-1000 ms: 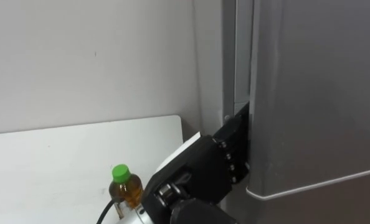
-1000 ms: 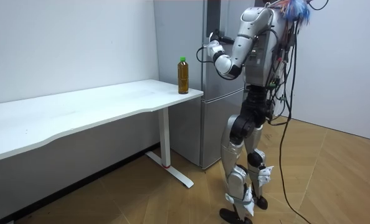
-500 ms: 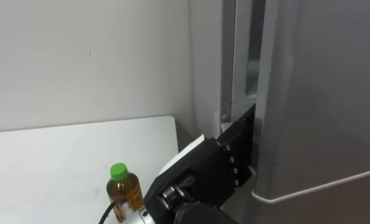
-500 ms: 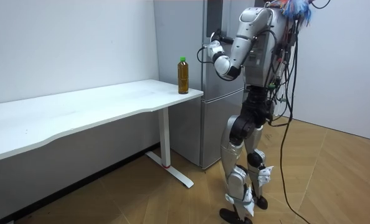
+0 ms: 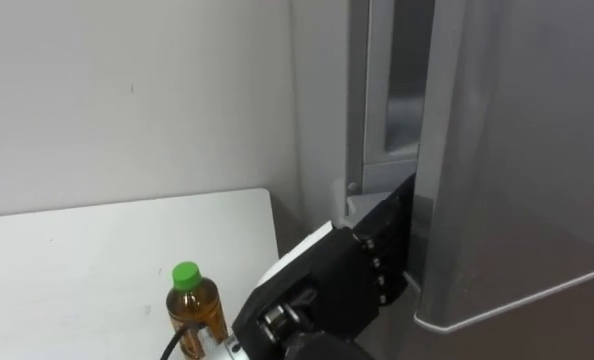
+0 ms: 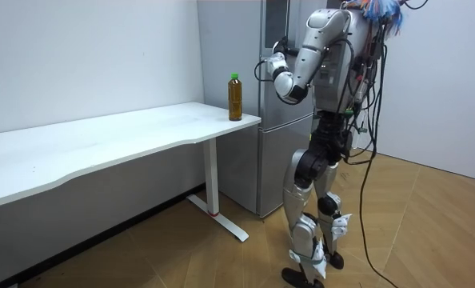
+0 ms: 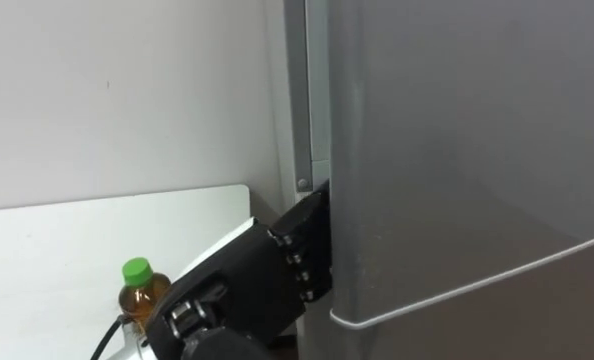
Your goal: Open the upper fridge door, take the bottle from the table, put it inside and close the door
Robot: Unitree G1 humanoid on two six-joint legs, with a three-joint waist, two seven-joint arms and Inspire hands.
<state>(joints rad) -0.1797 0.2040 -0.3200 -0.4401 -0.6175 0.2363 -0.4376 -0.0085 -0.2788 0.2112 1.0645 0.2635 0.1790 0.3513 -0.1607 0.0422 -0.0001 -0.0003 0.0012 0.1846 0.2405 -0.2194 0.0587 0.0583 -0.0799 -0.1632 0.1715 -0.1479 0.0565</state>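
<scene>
Door gap wider than a second ago: the tall grey metal fridge's upper door (image 5: 517,150) has swung further out, and more of the pale inner strip (image 5: 402,90) shows at its left edge.

Left hand (image 5: 327,290) sits at that door edge, its tip hidden behind the panel; cannot tell whether it is open or closed.

Step in hand, as judged: opening the upper compartment.

Clear plastic bottle of amber drink with a green cap (image 5: 192,305) stands upright on the white table (image 5: 77,250), near its right far corner, left of the fridge and not held.

Next move calls for swinging the door fully clear, then fetching the bottle.

Upper compartment: only a narrow slice visible, contents unknown.
</scene>
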